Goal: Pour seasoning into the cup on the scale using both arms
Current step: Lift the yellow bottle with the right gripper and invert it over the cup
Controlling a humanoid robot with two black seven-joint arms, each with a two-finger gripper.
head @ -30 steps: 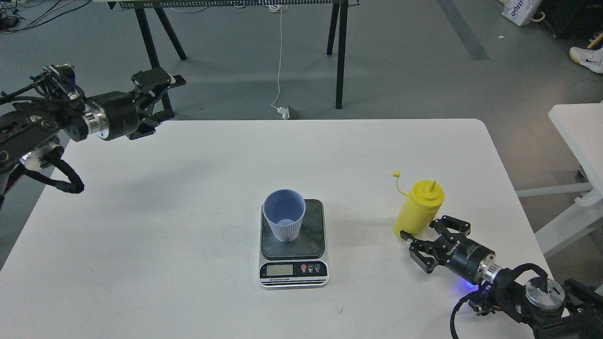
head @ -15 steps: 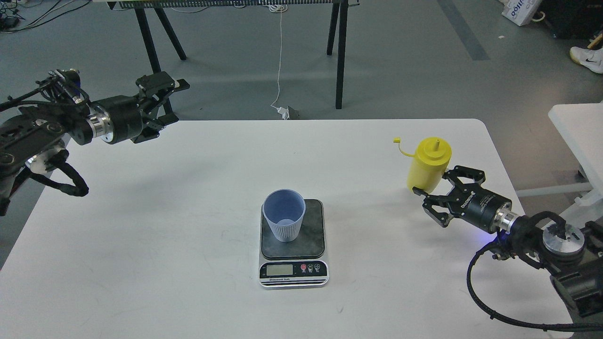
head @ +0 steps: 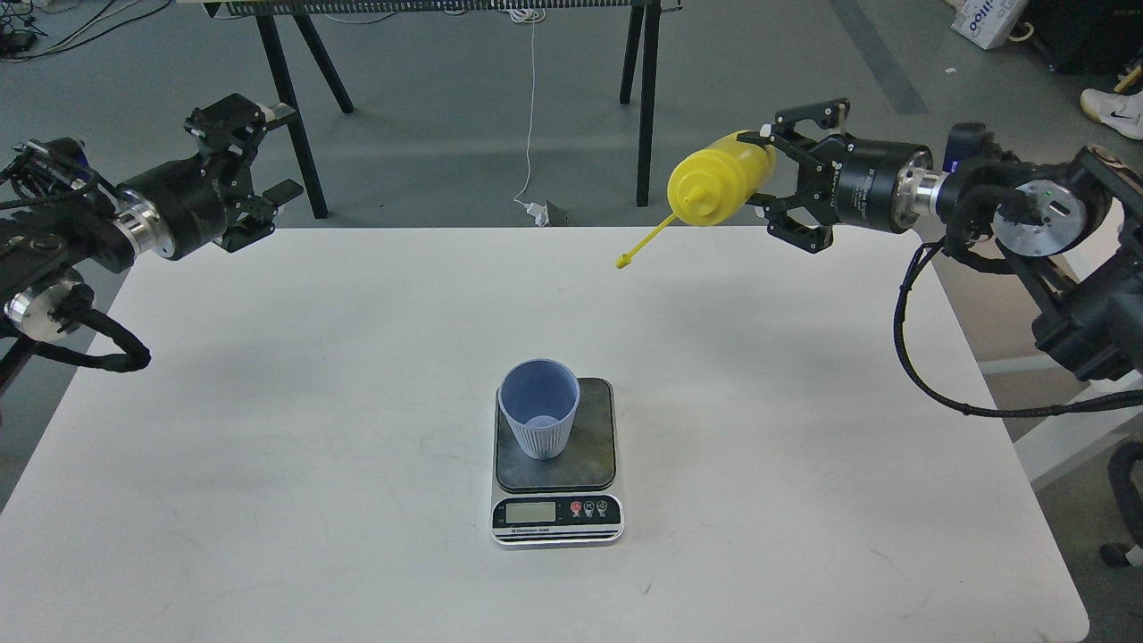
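Observation:
The light-blue cup point(head: 538, 417) stands upright on the dark plate of the scale point(head: 594, 442) at the table's middle front. My right gripper point(head: 775, 183) is shut on the base of the yellow seasoning bottle point(head: 719, 179) and holds it high above the table's far right part, tipped sideways with its nozzle pointing left toward me. Its tethered cap point(head: 624, 262) hangs down-left. The bottle is well behind and to the right of the cup. My left gripper point(head: 254, 170) is open and empty above the table's far left corner.
The white table point(head: 357, 357) carries only the scale and cup. Black trestle legs point(head: 645, 98) and a white cable point(head: 530, 116) stand on the floor behind it. A second white table point(head: 1094, 241) is at the right.
My right gripper has lifted the seasoning bottle from the table's right side up and back, and tipped it from upright to lying sideways. My left gripper has moved up and left.

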